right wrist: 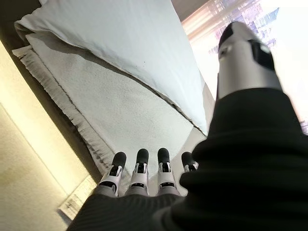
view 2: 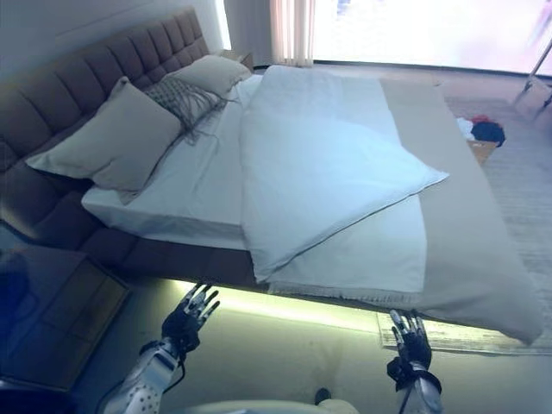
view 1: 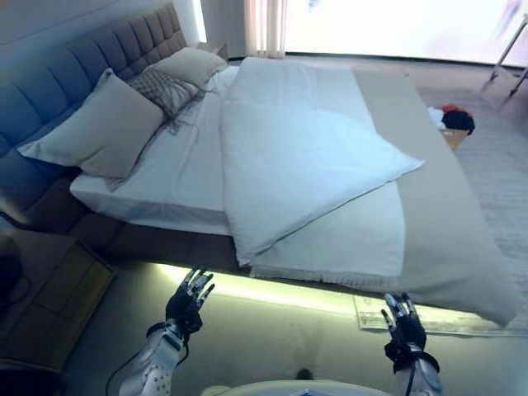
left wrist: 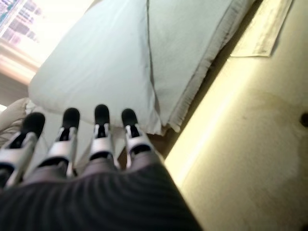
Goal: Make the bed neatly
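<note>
Fingers of left hand (view 1: 188,301) and right hand (view 1: 401,323) spread straight, empty, poised to reach; folded-back duvet (view 1: 297,157) lies just beyond fingertips, crooked on bed (view 1: 450,239) (pillows (view 1: 103,128) far off left).

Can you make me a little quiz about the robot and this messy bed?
1. True or false: the left hand is holding the white duvet.
2. Which sits between the two plain pillows? A) patterned cushion B) a book C) a lamp
3. Fill in: both hands, the right hand too, have ____ fingers.

Key: 1 false; 2 A; 3 open
</note>
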Robot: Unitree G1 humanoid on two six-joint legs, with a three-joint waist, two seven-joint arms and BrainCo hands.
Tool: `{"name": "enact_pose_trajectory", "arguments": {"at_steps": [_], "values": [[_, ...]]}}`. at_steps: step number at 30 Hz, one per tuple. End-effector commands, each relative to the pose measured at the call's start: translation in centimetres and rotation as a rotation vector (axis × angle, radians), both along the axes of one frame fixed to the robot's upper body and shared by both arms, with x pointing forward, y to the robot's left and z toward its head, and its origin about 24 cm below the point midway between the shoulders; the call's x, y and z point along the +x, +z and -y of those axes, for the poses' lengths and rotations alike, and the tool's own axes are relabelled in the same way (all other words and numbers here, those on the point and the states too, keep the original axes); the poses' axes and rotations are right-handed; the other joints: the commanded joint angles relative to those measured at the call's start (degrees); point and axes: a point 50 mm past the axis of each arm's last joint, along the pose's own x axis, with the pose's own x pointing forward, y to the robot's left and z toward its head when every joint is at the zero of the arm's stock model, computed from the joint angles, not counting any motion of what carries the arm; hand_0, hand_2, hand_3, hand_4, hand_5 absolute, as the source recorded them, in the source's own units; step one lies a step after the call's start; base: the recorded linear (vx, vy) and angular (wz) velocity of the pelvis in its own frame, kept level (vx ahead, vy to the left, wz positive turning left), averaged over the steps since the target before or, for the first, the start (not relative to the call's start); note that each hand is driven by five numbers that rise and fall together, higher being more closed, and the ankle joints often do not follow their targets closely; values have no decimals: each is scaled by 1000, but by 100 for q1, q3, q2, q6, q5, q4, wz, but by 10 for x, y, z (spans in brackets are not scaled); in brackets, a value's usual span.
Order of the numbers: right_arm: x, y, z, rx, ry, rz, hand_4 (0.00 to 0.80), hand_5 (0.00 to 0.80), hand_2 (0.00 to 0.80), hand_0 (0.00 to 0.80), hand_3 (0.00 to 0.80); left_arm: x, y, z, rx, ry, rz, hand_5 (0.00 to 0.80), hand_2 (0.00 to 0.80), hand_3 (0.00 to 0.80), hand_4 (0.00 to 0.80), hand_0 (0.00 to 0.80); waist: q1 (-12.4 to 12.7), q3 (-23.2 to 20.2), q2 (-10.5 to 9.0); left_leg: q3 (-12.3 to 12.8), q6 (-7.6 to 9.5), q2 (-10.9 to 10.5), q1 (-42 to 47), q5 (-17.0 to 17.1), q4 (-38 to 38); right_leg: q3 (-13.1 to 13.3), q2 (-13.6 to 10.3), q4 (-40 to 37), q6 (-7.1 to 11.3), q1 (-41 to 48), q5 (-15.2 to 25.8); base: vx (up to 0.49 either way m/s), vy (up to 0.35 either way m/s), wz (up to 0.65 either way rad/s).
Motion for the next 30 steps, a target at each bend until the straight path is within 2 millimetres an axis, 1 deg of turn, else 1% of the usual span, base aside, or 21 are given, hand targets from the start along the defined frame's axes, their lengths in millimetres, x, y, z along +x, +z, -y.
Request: {"name": "enact_pose_trajectory", "arguments": {"at_steps": [1,3,4,7,10,12,14,15,16,18,19,20,22,23,24,25,26,27,28,30], "values": [[23,15,-15,68,17,130,0,0,0,0,0,15,16,-13,62,4,86,0,0,0,0,0,-69,17,-440,-110,-80,-174,-196,229,345,-40,-358,257,242,268,-214,87,191,-4],[19,8,-23,79,46,83,0,0,0,0,0,15,15,-16,65,30,88,0,0,0,0,0,-55,20,-435,-103,-42,-241,-192,153,432,-43,-477,385,308,243,-233,97,180,2],[16,5,-25,102,43,58,0,0,0,0,0,16,17,-18,61,45,98,0,0,0,0,0,-31,19,-443,-75,-19,-276,-218,134,524,-95,-575,459,351,245,-222,81,156,2],[15,4,-29,130,37,68,0,0,0,0,0,17,23,-20,45,50,118,0,0,0,0,0,57,52,-472,-86,86,-414,-270,84,628,-212,-760,636,438,226,-205,58,138,7],[20,7,-31,136,9,91,0,0,0,0,0,17,23,-18,69,1,122,0,0,0,0,0,98,93,-522,-136,175,-499,-262,1,663,-275,-880,840,486,162,-265,62,136,14],[23,8,-30,143,-6,90,0,0,0,0,0,17,22,-17,78,-8,114,0,0,0,0,0,112,96,-514,-179,229,-530,-246,-24,649,-251,-886,986,473,119,-335,51,141,16],[27,11,-29,141,-1,114,0,0,0,0,0,17,21,-17,63,-9,108,0,0,0,0,0,113,113,-514,-218,396,-628,-284,-78,703,-153,-960,1490,523,-39,-301,43,151,7],[28,12,-30,132,0,119,0,0,0,0,0,15,20,-19,63,-15,102,0,0,0,0,0,110,127,-495,-261,525,-708,-316,-130,748,-68,-1034,2117,527,-285,-173,45,182,2],[27,11,-32,119,0,108,0,0,0,0,0,13,17,-19,66,-18,87,0,0,0,0,0,97,163,-436,-275,617,-761,-307,-132,754,-29,-1048,2867,497,-596,38,38,193,-5],[26,11,-35,122,0,89,0,0,0,0,0,11,13,-21,76,-17,61,0,0,0,0,0,92,247,-379,-214,706,-831,-280,-149,772,-70,-1062,3706,440,-1028,281,45,130,-17],[23,10,-36,123,3,89,0,0,0,0,0,13,15,-22,76,-26,66,0,0,0,0,0,97,309,-394,-184,728,-867,-272,-163,805,-114,-1127,3808,429,-1166,415,71,22,-16],[22,9,-36,121,2,86,0,0,0,0,0,14,16,-23,74,-30,70,0,0,0,0,0,103,325,-414,-179,720,-889,-271,-169,817,-134,-1166,3708,440,-1187,482,137,-91,-8],[17,6,-32,122,-17,65,0,0,0,0,0,14,17,-24,73,-34,63,0,0,0,0,0,110,328,-514,-245,626,-938,-274,-222,866,-77,-1288,2842,514,-1033,681,209,-256,7],[15,4,-31,129,-29,55,0,0,0,0,0,14,16,-25,79,-36,52,0,0,0,0,0,94,317,-623,-334,565,-990,-270,-306,927,63,-1408,2133,580,-1009,922,290,-398,24],[14,1,-30,140,-40,44,0,0,0,0,0,14,15,-26,89,-39,38,0,0,0,0,0,69,312,-704,-428,506,-991,-253,-430,997,243,-1494,1437,651,-947,1067,340,-487,19],[14,-1,-29,142,-41,32,0,0,0,0,0,14,13,-28,99,-46,21,0,0,0,0,0,45,307,-755,-487,449,-939,-246,-551,1061,396,-1543,864,725,-857,1148,338,-457,4],[13,-2,-27,140,-38,23,0,0,0,0,0,15,13,-29,101,-53,16,0,0,0,0,0,8,319,-764,-498,407,-865,-210,-637,1095,416,-1549,321,773,-789,1248,338,-465,-3],[12,-3,-24,135,-33,6,0,0,0,0,0,15,14,-31,99,-64,7,0,0,0,0,0,-14,314,-779,-435,372,-755,-201,-681,1101,361,-1562,-35,831,-779,1336,314,-405,-3],[9,-5,-22,134,-33,-8,0,0,0,0,0,14,14,-33,100,-72,1,0,0,0,0,0,-35,314,-780,-373,353,-668,-187,-712,1098,346,-1531,-77,872,-873,1342,320,-415,-8],[-2,-9,-17,128,-36,-40,0,0,0,0,0,12,14,-35,102,-90,3,0,0,0,0,0,-125,321,-831,-316,371,-548,-149,-815,1168,421,-1458,-77,924,-1017,1447,359,-433,-9]]}}
